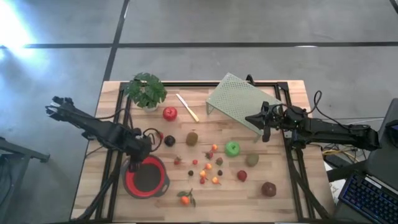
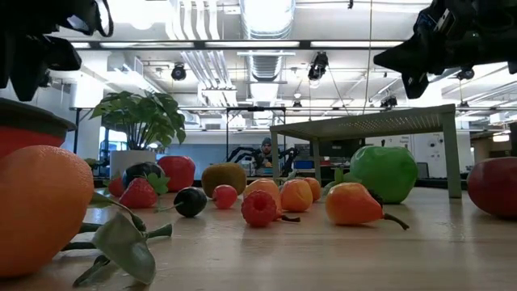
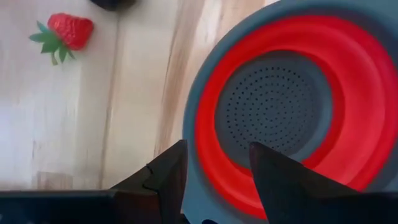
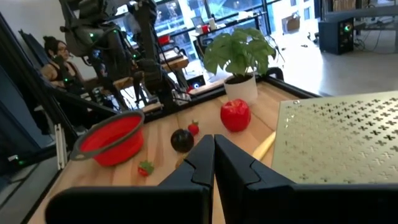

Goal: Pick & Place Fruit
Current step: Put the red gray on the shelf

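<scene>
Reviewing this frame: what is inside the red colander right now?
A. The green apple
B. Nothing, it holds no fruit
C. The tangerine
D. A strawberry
B: the left wrist view shows the red colander's perforated bottom bare, while the strawberry lies outside it on the table, and the green apple and tangerine also sit on the wood in the high view.

You had open bench [image 1: 311, 193] along the right edge. Scattered fruit [image 1: 208, 165] crowded the middle, while the perforated rack [image 1: 239, 99] and potted plant [image 1: 145, 91] blocked the far edge.
</scene>
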`<act>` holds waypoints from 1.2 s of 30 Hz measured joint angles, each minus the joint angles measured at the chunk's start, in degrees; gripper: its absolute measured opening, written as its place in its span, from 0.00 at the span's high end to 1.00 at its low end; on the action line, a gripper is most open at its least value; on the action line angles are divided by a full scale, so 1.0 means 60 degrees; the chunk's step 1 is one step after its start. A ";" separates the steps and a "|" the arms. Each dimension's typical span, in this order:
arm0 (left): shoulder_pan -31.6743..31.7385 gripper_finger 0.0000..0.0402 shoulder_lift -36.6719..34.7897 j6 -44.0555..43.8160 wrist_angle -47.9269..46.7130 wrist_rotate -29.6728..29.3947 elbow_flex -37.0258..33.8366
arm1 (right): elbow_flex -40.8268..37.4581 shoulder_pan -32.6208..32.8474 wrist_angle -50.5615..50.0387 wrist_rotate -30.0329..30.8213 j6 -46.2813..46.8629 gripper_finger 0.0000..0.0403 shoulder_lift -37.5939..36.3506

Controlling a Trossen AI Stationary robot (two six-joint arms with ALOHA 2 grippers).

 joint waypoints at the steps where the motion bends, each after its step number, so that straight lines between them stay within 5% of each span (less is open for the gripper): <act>1: 0.0002 0.56 0.0032 -0.0024 0.0003 -0.0014 -0.0002 | -0.0018 0.0000 0.0000 0.0001 0.0000 0.98 -0.0008; 9: 0.0093 0.61 0.0474 -0.0188 -0.0017 -0.0508 -0.0221 | -0.0116 0.0000 -0.0004 0.0016 -0.0067 0.98 0.0000; 36: 0.0326 0.78 0.0615 -0.0466 0.1417 0.0439 -0.2037 | -0.0151 0.0000 -0.0444 0.0004 -0.0186 0.98 -0.0007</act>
